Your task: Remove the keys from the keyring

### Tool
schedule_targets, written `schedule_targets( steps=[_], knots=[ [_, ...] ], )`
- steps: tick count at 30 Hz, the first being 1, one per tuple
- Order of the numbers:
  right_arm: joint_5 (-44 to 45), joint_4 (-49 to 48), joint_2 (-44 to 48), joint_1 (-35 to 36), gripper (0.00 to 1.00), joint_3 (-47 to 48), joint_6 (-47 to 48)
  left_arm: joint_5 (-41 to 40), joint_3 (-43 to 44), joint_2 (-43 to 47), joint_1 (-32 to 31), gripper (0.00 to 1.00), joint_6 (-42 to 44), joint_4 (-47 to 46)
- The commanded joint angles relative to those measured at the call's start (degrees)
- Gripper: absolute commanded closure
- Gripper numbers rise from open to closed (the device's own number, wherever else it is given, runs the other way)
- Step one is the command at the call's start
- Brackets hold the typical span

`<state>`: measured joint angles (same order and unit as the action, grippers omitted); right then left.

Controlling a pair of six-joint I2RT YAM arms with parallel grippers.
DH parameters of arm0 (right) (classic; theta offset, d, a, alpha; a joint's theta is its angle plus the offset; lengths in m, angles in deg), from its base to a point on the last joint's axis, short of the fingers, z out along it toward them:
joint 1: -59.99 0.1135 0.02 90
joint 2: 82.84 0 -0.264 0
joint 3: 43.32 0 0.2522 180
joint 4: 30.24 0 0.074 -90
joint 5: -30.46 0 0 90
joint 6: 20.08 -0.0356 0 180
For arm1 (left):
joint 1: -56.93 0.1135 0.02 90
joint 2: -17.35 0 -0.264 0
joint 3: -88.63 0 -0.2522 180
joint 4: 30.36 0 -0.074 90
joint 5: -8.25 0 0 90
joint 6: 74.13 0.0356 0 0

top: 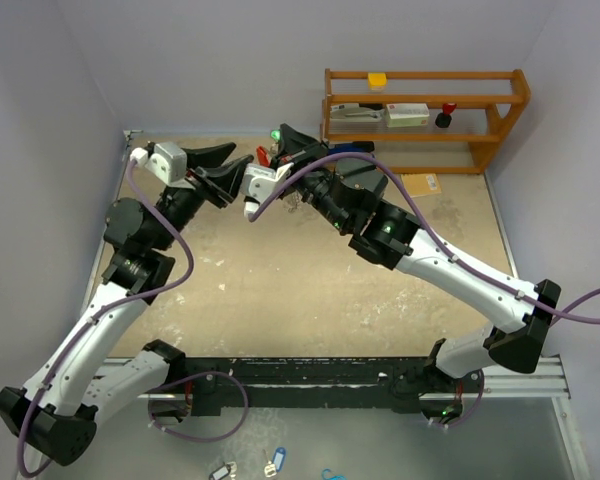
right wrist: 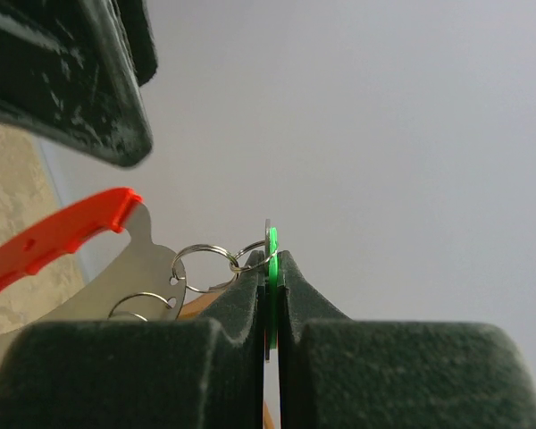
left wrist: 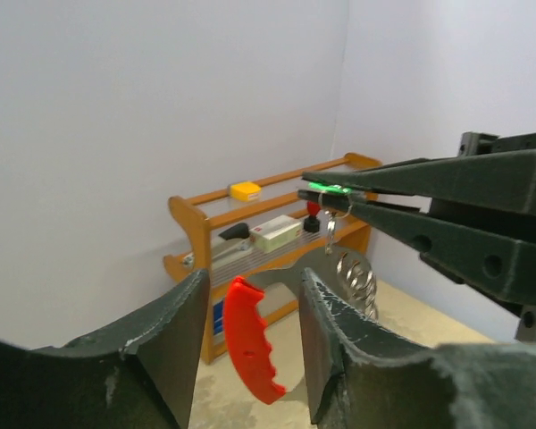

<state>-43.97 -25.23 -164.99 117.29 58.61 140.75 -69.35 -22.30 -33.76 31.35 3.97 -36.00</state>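
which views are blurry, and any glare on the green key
Top external: sharp, evenly lit, key just a green glow. Left wrist: near fingers soft, key glaring bright green. Right wrist: key edge crisp in the shut right gripper, wall flat and shadowless.

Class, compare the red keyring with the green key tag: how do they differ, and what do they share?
The keyring is red, curved and bigger; the green key tag is tiny. The left gripper is open near the keyring; the right gripper pinches the tag. Silver rings link both.
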Motion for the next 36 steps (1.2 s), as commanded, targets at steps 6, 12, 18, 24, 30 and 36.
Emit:
schedule_targets(
  steps=[6,12,18,24,30,36],
  knots=[
    [0.97,-2.86,0.50,-0.17,1.00,2.66,-1.46,6.93,-1.13,-3.52,-0.26,0.36,-2.40,-13.49],
    [0.34,-2.50,1.00,-0.17,1.00,2.46,-1.56,7.74,-1.62,-4.53,-0.27,0.35,-1.43,-16.69],
    [0.33,-2.80,1.42,-0.17,1.00,1.64,-1.53,6.79,-2.34,-5.38,-0.26,0.36,-1.31,-20.23],
    [0.42,-3.61,1.47,-0.12,1.00,1.32,-1.57,7.83,-1.41,-8.23,-0.31,0.39,-1.28,-21.35],
    [0.47,-4.12,1.79,-0.11,1.00,1.15,-1.84,7.55,-1.20,-10.03,-0.28,0.41,-0.96,-21.96],
    [0.16,-4.21,2.26,-0.15,1.00,0.36,-2.10,6.67,-1.26,-10.32,-0.26,0.42,-0.75,-23.21]
  ],
)
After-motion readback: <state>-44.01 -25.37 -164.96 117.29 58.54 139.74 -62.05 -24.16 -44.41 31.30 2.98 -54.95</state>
